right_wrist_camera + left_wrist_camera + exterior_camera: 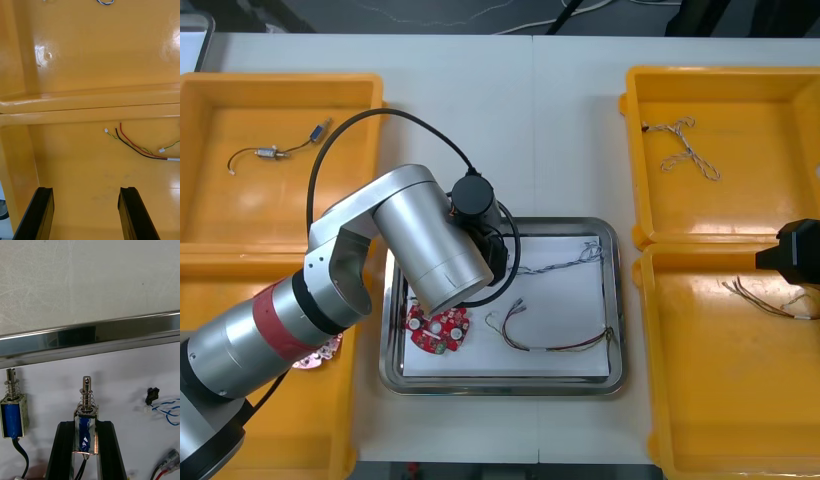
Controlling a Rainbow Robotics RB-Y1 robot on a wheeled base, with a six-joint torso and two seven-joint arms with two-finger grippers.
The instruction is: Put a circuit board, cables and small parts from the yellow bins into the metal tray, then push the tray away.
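Front camera overhead, steeply down on table (pixel 560 130). My left wrist camera close over metal tray (pixel 90 338); right wrist camera over yellow bins (pixel 93 60); front view shares both.

The left arm (pixel 420 235) slants in from the near left, silver links with a red band, and its black-capped wrist (pixel 473 197) is bent steeply downward. Its jaws stand a narrow way apart, the black fingers (pixel 65 450) clamped on either side of a small metal part (pixel 85 427). The right arm (pixel 798 252) shows at the right edge, its jaws gaping and the fingers (pixel 39 213) well apart.
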